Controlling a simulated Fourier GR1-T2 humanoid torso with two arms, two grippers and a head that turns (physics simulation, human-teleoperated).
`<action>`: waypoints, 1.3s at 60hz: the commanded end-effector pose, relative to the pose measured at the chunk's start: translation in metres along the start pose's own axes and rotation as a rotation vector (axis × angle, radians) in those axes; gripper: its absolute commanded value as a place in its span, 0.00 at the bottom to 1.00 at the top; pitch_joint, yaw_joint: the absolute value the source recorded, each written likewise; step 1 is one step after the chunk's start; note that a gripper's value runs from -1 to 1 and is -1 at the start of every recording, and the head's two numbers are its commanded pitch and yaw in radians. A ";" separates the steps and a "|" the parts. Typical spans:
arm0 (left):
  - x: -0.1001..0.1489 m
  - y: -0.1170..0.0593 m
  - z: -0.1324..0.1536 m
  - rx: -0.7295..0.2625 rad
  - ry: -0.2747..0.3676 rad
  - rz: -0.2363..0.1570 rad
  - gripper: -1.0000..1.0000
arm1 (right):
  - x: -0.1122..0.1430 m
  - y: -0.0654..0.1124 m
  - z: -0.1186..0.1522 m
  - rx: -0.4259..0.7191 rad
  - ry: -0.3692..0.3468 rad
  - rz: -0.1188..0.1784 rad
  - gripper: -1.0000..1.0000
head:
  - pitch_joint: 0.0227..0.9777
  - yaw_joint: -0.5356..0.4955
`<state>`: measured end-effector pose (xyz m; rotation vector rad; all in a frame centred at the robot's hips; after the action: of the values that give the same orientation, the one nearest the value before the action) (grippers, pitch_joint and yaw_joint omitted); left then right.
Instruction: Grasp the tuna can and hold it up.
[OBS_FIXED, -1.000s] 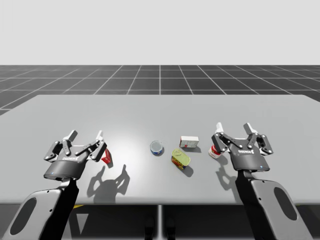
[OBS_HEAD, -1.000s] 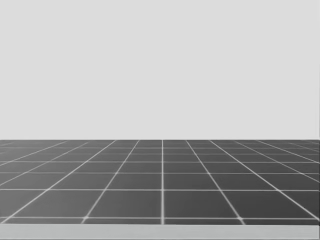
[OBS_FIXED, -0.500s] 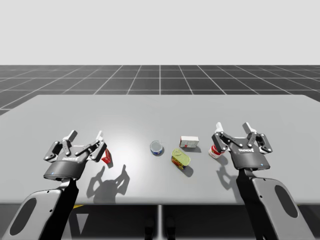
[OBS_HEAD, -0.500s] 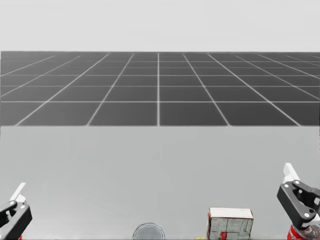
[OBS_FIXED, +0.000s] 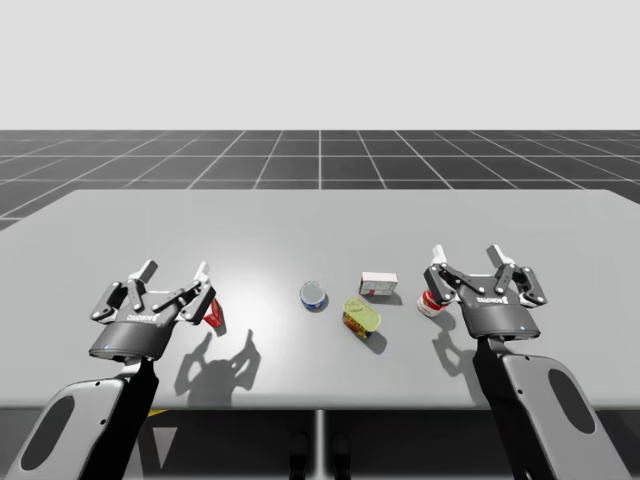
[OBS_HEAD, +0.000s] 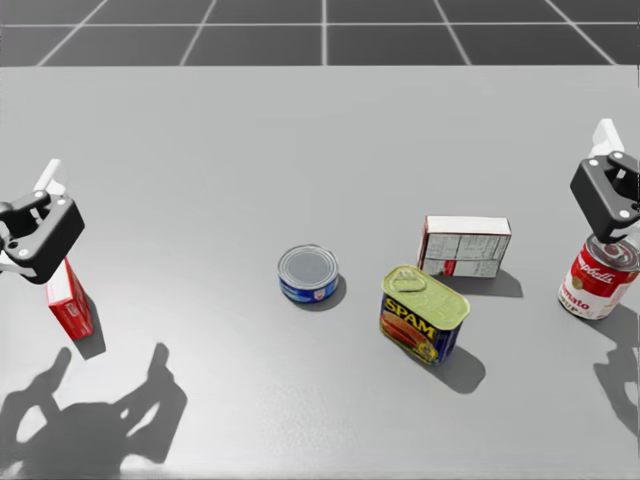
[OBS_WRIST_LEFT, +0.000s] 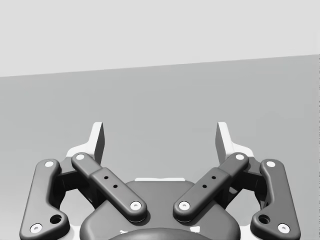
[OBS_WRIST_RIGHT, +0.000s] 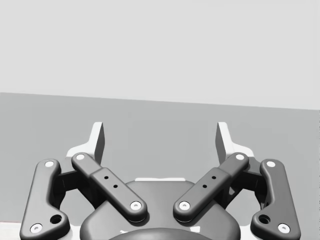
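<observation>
Tuna can (OBS_HEAD: 308, 273), a low round one with a blue side and a grey lid, stands upright near the middle of the grey table (OBS_HEAD: 200, 150), between both arms and well apart from each. On its right side, close but not touching, is a rectangular can with a yellow top (OBS_HEAD: 423, 313), and behind that one lies a white box (OBS_HEAD: 465, 245). My left gripper (OBS_FIXED: 172, 272) hangs over the left part of the table with its fingers spread wide and nothing between them; a small red box (OBS_HEAD: 68, 298) stands just beside it. My right gripper (OBS_FIXED: 467, 256) is also spread wide and holds nothing, just above a red and white round can (OBS_HEAD: 598, 277).
</observation>
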<state>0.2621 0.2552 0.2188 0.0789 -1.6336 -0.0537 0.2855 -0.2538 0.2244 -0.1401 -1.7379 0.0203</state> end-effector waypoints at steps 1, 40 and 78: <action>0.001 -0.001 0.000 -0.006 -0.001 0.002 0.00 | 0.000 -0.001 0.000 -0.005 -0.001 0.014 0.00 | 0.84 0.54; 0.017 -0.034 0.028 -0.180 0.033 0.039 0.00 | -0.001 -0.003 -0.001 -0.023 -0.001 0.018 0.00 | 0.84 0.54; -0.023 -0.105 0.031 -0.508 0.342 0.001 0.00 | -0.001 -0.004 -0.003 -0.028 -0.013 0.035 0.00 | 0.83 0.55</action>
<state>0.2298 0.1717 0.2059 -0.2825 -1.3034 -0.3818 0.2882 -0.2581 0.2239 -0.1856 -1.7459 0.0189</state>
